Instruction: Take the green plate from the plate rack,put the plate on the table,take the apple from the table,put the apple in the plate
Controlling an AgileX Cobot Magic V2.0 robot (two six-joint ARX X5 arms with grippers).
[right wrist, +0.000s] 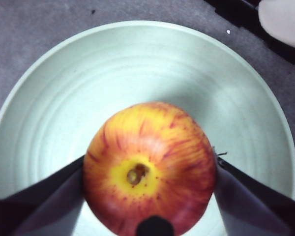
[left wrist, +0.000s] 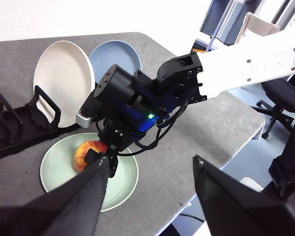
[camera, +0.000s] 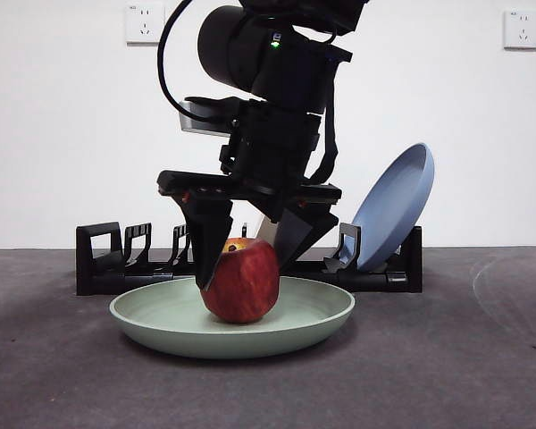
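The red apple [camera: 241, 281] [right wrist: 150, 172], with a yellow patch around its stem, rests in the middle of the green plate [camera: 322, 317] [right wrist: 137, 64]. The plate lies flat on the table [camera: 482, 357] in front of the black plate rack [camera: 107, 259]. My right gripper [camera: 243, 268] [right wrist: 150, 164] comes down from above, and its two jaws press the apple's sides. The left wrist view looks down on that arm, the apple [left wrist: 83, 152] and the green plate [left wrist: 123, 182]. My left gripper [left wrist: 151, 161] hangs high above the table, open, with nothing between its jaws.
A blue plate [camera: 393, 206] [left wrist: 115, 54] leans in the rack's right end, with a cream-white plate [left wrist: 64, 78] beside it. The rack [left wrist: 14, 128] runs just behind the green plate. The table's edge [left wrist: 196, 191] lies close to the plate in the left wrist view.
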